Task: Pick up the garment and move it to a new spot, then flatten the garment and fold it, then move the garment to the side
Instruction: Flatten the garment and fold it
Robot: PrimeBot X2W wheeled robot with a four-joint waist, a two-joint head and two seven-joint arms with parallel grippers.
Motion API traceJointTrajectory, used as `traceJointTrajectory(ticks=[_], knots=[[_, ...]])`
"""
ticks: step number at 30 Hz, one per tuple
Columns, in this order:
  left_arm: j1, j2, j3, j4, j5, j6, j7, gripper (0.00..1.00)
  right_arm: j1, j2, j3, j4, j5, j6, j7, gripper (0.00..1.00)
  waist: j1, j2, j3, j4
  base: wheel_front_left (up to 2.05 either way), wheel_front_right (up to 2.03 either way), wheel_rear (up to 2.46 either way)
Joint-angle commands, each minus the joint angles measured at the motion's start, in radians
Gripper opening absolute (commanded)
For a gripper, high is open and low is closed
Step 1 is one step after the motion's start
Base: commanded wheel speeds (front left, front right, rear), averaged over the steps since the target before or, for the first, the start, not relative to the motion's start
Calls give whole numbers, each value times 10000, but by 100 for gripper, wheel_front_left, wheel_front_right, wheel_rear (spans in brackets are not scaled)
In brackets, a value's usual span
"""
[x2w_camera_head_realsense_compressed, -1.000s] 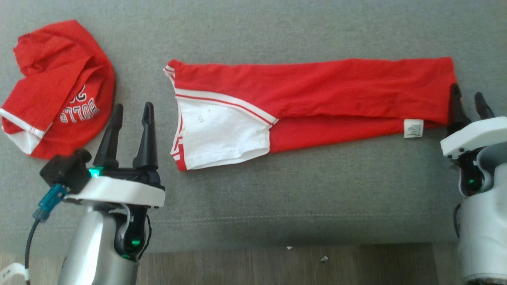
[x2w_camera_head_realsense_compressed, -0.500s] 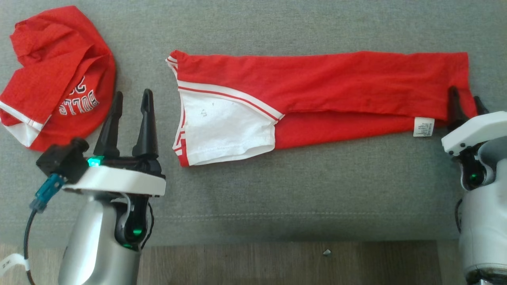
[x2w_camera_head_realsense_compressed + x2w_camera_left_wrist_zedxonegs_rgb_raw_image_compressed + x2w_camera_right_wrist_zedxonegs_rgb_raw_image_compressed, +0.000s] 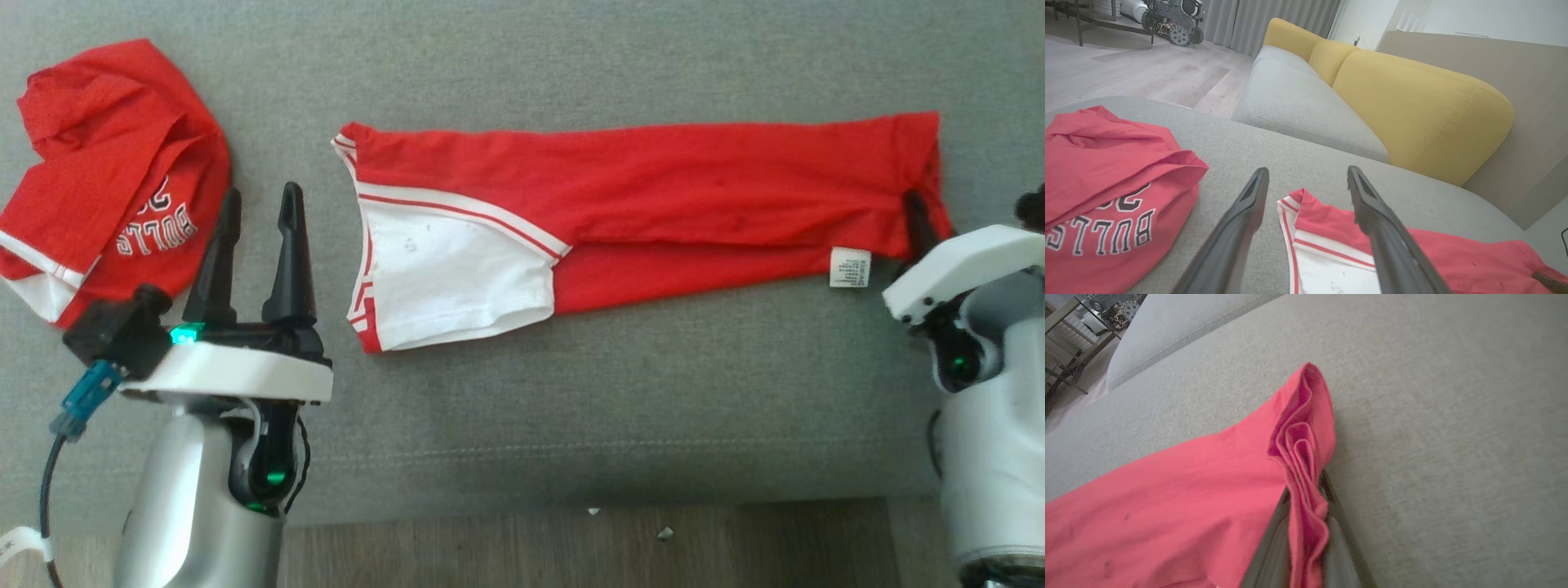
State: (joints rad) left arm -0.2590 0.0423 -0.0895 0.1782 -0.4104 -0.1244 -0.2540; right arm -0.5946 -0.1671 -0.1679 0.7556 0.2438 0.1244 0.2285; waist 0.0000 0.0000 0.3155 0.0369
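Note:
The garment, red with a white panel and white stripes at its left end, lies folded lengthwise across the grey cushion. My right gripper is shut on its right edge; in the right wrist view the bunched red layers are pinched between the two dark fingers. My left gripper stands open just left of the garment's white end, touching nothing. In the left wrist view its fingertips frame the striped corner.
A second red jersey with "BULLS" lettering lies crumpled at the far left, close to my left gripper. The cushion's front edge borders a wooden floor. A yellow sofa back rises beyond the cushion.
My right gripper has shut on the garment's right edge, which now bunches between its fingers. The head view has shifted slightly. The left gripper stays open in the same place.

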Motion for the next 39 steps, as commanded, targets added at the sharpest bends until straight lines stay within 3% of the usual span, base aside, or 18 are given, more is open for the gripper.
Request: traceJointTrajectory(ticks=[1, 7, 11, 15, 19, 27, 39], knots=[[-134, 97, 368, -301, 36, -62, -78, 100, 49, -203, 96, -406, -20, 63, -134, 0, 0, 0, -66, -47, 0, 0, 0], [-23, 94, 410, -315, 27, -62, -78, 100, 191, -660, -466, -617, -542, 63, -88, 0, 0, 0, -262, -162, 0, 0, 0], [7, 89, 551, -499, 27, -63, -78, 100, 335, -1166, -1119, -842, -1847, 63, -131, 0, 0, 0, -346, -203, 0, 0, 0], [59, 86, 279, -475, 154, -63, -78, 100, 333, -1056, -1806, -1161, -2755, 63, -58, 0, 0, 0, -414, -224, 0, 0, 0], [75, 84, 194, -455, 152, -63, -78, 100, 347, -761, -1841, -1510, -2986, 63, 107, 0, 0, 0, -431, -210, 0, 0, 0], [305, 82, 159, -253, 55, -63, -78, 100, 638, -108, -1053, -2228, -2526, 63, 549, 0, 0, 0, -847, -203, 0, 0, 0], [742, 80, 388, -139, -140, -63, -78, 100, 1413, 926, 1011, -4259, -460, 63, 2042, 0, 0, 0, -1568, -95, 0, 0, 0]])
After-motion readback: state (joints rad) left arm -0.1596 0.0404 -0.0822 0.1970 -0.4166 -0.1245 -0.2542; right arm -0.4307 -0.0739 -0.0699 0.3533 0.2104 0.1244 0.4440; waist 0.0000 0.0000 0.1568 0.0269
